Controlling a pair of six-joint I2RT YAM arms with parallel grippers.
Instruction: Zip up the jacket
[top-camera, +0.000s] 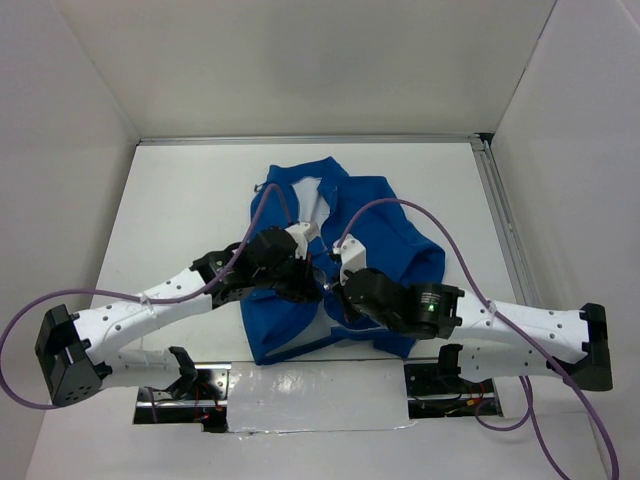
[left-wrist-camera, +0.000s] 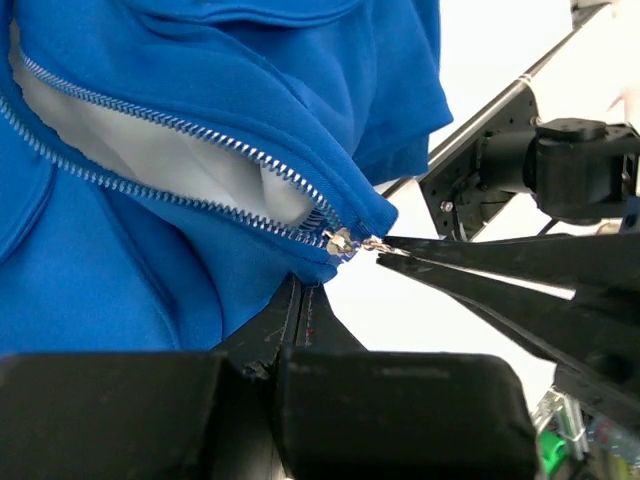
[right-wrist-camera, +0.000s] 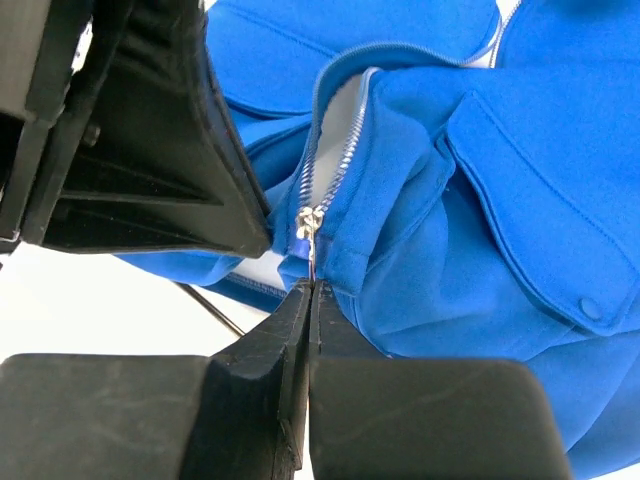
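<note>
The blue jacket (top-camera: 385, 225) lies on the white table, its zipper parted above the slider so the white lining (left-wrist-camera: 170, 160) shows. In the left wrist view my left gripper (left-wrist-camera: 300, 288) is shut on the jacket's bottom hem just below the silvery slider (left-wrist-camera: 338, 240). My right gripper (left-wrist-camera: 384, 250) reaches in from the right with its tips pinching the slider's pull tab. The right wrist view shows the right gripper (right-wrist-camera: 312, 288) shut on the thin pull tab under the slider (right-wrist-camera: 308, 222), with the left gripper's finger (right-wrist-camera: 160, 150) close beside it. Both grippers meet at the jacket's lower front (top-camera: 318, 280).
The chest pocket flap (right-wrist-camera: 530, 220) with its snap (right-wrist-camera: 592, 308) lies to the right of the zipper. Purple cables (top-camera: 400, 205) arc over the jacket. White walls enclose the table (top-camera: 180, 200), and a metal rail (top-camera: 500, 210) runs along its right edge.
</note>
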